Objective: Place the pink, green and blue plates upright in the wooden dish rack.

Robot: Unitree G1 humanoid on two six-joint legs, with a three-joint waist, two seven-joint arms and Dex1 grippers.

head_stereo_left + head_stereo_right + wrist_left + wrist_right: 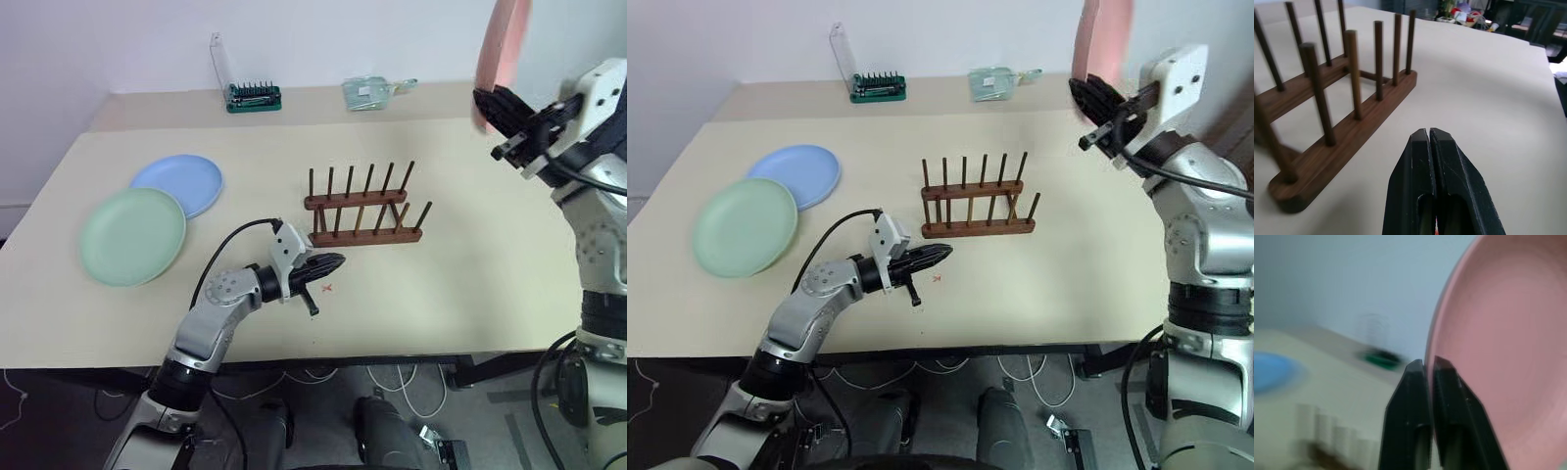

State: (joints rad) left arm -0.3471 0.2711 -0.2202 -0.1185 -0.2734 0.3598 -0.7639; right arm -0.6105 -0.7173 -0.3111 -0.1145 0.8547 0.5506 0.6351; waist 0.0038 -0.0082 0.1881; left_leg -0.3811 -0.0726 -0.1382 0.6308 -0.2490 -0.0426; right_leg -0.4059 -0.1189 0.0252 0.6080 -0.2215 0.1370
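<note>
Right claw (1429,366) pinching pink plate (1508,333) rim – plate top cut off, left claw (1429,134) closed, empty, nr wooden dish rack (362,208)

Both eye views look forward and down from the head over the table (460,294), sharing the wooden dish rack (362,208) just beyond the left gripper (333,262). The left wrist view sits close behind that gripper, level with the rack beside its tips. The right wrist view looks along the right gripper (1429,364) at the pink plate (1508,347) pinched between its tips.

Even bright light, soft shadows; right wrist view background motion-blurred.
</note>
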